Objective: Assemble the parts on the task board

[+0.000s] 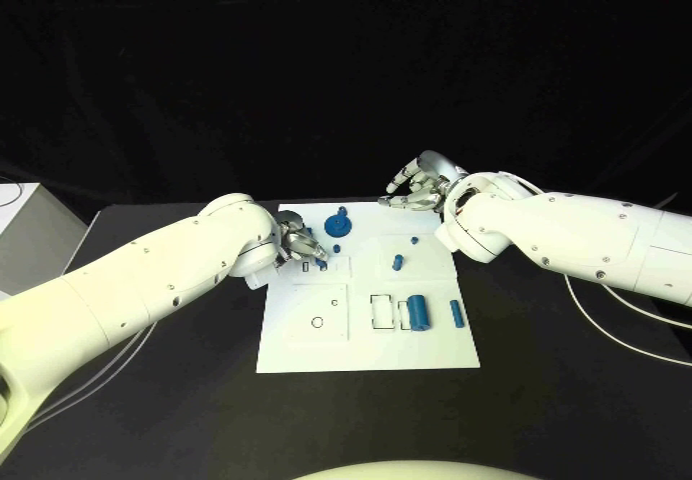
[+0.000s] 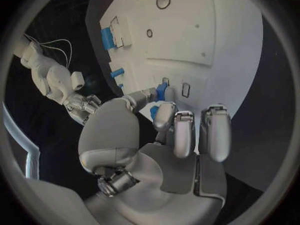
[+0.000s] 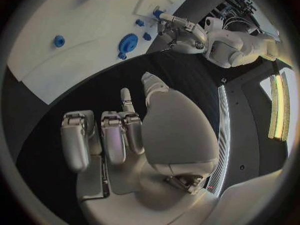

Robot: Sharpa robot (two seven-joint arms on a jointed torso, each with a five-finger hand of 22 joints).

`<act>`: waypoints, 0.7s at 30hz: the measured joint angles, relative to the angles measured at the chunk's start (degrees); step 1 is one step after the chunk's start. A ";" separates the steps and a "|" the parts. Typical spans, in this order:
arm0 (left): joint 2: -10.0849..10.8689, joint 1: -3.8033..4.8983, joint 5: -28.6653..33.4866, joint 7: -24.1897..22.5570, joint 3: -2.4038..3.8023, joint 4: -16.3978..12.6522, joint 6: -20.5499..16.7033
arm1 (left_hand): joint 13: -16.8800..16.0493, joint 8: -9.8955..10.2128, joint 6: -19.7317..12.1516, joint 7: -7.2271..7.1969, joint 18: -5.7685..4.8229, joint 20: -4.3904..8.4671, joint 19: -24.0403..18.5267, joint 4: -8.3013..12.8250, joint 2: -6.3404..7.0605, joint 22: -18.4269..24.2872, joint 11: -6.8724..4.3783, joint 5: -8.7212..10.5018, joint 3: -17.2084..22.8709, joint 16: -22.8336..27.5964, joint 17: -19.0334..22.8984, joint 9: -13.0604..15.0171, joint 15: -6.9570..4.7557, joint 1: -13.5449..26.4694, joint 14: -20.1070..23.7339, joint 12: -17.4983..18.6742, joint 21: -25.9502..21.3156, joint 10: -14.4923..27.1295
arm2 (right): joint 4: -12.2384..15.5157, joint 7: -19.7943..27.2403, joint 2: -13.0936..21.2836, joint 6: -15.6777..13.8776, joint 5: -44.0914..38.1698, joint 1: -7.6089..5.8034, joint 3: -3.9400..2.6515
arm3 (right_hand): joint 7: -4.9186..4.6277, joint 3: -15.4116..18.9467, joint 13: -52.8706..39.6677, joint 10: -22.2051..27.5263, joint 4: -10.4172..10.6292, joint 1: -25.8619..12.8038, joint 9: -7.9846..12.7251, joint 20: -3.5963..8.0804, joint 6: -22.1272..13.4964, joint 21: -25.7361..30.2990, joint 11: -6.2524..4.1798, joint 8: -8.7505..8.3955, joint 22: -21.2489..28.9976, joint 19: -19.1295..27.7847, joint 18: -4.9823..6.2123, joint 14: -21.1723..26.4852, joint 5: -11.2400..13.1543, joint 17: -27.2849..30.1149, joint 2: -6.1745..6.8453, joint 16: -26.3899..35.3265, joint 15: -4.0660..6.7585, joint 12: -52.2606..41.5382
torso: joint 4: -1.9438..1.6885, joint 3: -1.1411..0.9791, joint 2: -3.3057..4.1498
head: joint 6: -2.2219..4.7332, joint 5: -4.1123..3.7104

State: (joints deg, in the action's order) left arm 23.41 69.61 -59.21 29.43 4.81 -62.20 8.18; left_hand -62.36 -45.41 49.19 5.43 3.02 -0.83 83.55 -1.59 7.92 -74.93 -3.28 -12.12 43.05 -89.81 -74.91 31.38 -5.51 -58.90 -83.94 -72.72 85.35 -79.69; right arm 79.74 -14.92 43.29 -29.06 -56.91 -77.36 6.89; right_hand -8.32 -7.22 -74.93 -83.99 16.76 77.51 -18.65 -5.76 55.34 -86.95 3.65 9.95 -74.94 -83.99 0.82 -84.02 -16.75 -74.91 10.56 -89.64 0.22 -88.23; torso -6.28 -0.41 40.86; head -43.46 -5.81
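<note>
The white task board (image 1: 364, 340) lies in the middle of the black table. My left hand (image 1: 300, 247) is over the board's left part and pinches a small blue part (image 2: 162, 90) between thumb and a finger, just above small rectangular slots (image 2: 185, 89). That blue part (image 1: 320, 265) shows at the fingertips in the head view. My right hand (image 1: 415, 187) hovers beyond the board's far edge, fingers apart, holding nothing. A blue gear (image 1: 339, 224) lies near the far edge, and a blue cylinder (image 1: 418, 312) and a thin blue bar (image 1: 456, 314) lie on the right.
A short blue peg (image 1: 397, 263) stands mid-board, with a tiny blue piece (image 1: 414, 241) behind it. A round hole (image 1: 316, 322) and a smaller one (image 1: 336, 301) are on the left side. The gear (image 3: 128, 42) and my left hand (image 3: 181, 30) show in the right wrist view. Black table surrounds the board.
</note>
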 measured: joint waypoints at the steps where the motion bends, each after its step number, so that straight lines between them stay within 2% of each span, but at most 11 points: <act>1: 0.00 -0.01 0.04 0.00 -0.01 -0.04 0.01 | 0.00 0.00 0.01 0.00 0.00 0.00 0.00 0.01 0.19 0.00 0.00 0.05 0.01 0.00 0.00 0.00 0.00 -0.19 0.00 0.00 0.00 0.00 | 0.00 0.00 0.00 0.01 0.00 0.00 0.00 | 0.00 0.00 0.00 0.00 0.00 0.00 -0.06 0.00 0.00 0.06 0.00 0.00 0.00 0.00 0.00 0.00 0.00 0.00 0.00 0.00 0.00 0.00 | 0.00 0.00 0.00 | -0.04 0.03; 21: 0.31 -0.10 0.50 -0.03 -0.17 -0.51 0.41 | 0.01 0.02 0.09 -0.09 0.00 0.00 0.00 0.02 0.22 0.00 0.11 -0.11 0.01 0.00 0.00 0.05 0.00 -0.22 0.00 0.00 0.00 -0.08 | 0.01 -0.03 0.04 0.18 0.00 0.01 0.01 | 0.00 0.00 0.01 0.00 0.00 0.00 -0.07 0.00 0.00 0.06 0.00 0.00 0.01 0.00 0.00 0.00 0.00 0.00 0.00 0.00 0.00 0.00 | -0.04 0.03 -0.05 | -0.47 0.37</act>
State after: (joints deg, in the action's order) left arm 23.72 69.52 -58.71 29.40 4.64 -62.71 8.59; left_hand -62.35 -45.40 49.28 5.33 3.02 -0.83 83.55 -1.57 8.14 -74.92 -3.17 -12.23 43.05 -89.81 -74.91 31.43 -5.51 -59.12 -83.94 -72.72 85.35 -79.77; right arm 79.75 -14.95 43.33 -28.88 -56.91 -77.35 6.90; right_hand -8.32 -7.22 -74.91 -83.99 16.76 77.51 -18.72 -5.76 55.34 -86.89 3.65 9.95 -74.92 -84.00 0.82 -84.02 -16.75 -74.91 10.56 -89.64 0.22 -88.23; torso -6.32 -0.37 40.81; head -43.93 -5.44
